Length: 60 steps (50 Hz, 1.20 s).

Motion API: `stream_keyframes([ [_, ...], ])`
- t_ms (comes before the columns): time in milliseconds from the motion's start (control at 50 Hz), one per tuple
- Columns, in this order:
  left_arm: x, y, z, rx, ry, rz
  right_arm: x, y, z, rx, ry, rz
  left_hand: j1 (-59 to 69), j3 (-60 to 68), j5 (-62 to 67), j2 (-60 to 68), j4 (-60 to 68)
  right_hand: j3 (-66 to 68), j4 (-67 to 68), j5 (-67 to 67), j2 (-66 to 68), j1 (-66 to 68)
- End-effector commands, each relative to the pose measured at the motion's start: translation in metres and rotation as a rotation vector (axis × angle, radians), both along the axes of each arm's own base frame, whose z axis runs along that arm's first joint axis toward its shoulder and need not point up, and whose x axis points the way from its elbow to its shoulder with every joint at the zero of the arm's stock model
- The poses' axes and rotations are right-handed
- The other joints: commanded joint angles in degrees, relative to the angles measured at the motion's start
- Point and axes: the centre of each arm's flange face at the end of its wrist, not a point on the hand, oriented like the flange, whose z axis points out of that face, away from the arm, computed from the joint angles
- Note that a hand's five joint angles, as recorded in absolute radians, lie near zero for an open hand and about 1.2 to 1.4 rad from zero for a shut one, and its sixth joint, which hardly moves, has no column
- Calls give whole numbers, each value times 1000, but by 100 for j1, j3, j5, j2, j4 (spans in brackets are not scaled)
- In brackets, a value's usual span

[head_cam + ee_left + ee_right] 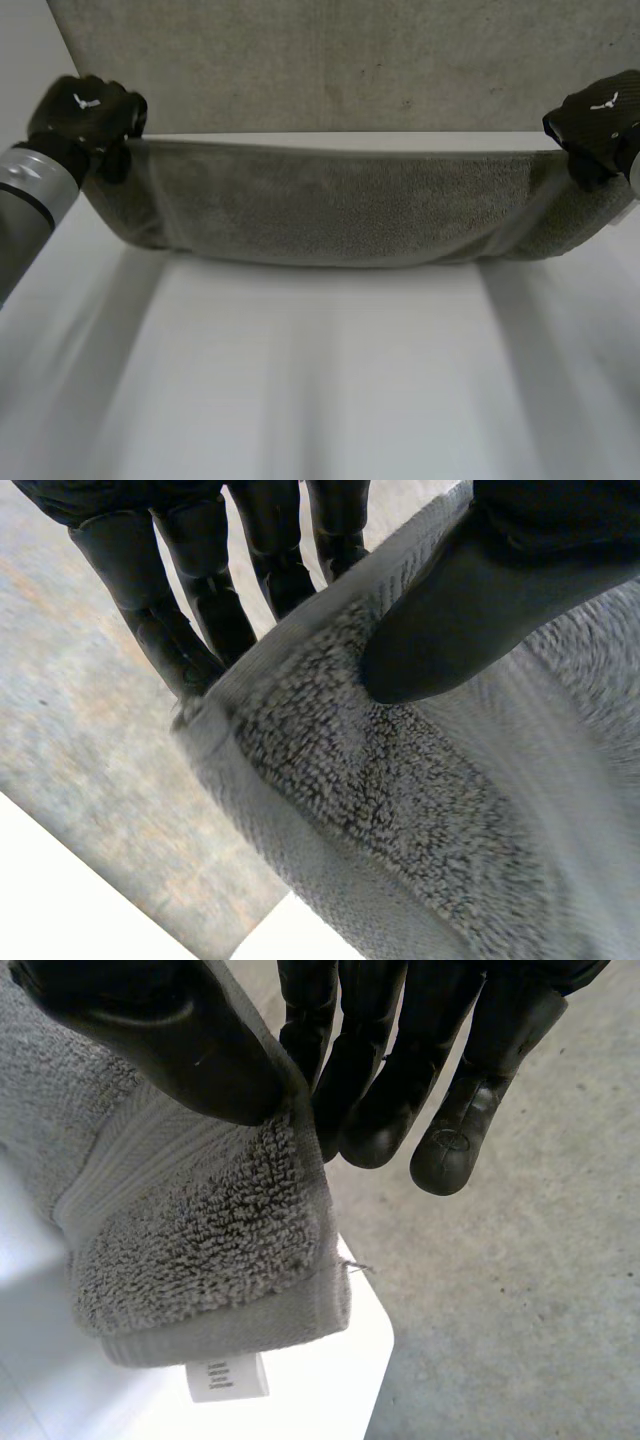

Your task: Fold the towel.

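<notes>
A grey towel [340, 205] hangs stretched between my two hands above the far part of the white table [320, 380], sagging in the middle. My left hand [85, 110] pinches the towel's left end; in the left wrist view the thumb [470, 620] presses the terry cloth [400, 800] against the fingers [190, 600] behind its hem. My right hand [598, 120] pinches the right end; in the right wrist view the thumb [170, 1040] clamps the towel's corner [200, 1250] against the fingers [370, 1110]. A white label [228, 1377] hangs from that corner.
The table's far edge [340, 137] runs just behind the towel, with grey concrete floor [350, 60] beyond it. The table's far right corner [370, 1360] lies under the towel's labelled corner.
</notes>
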Motion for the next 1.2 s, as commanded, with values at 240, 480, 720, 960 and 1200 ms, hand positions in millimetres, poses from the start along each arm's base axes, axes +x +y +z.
stream_keyframes([
  [240,-29,-91,-27,-103,-229,7,27,-108,-39,-123,126,-58,-312,-858,-1533,-693,-715,278,337,147,329,351],
  [480,-23,-109,129,-501,363,43,40,-111,96,-793,-151,-126,-312,-858,-1533,-693,-715,278,337,147,329,351],
  [720,-29,-125,62,-263,268,57,46,-109,-6,-336,3,-50,-312,-858,-1533,-693,-715,278,337,147,329,351],
  [960,-25,-88,-57,75,96,-30,38,-79,-90,-47,85,-21,-312,-858,-1533,-693,-715,278,337,147,329,351],
  [1200,17,-28,-20,-26,43,-22,22,-18,-11,-178,26,25,-312,-858,-1533,-693,-715,278,337,147,329,351],
])
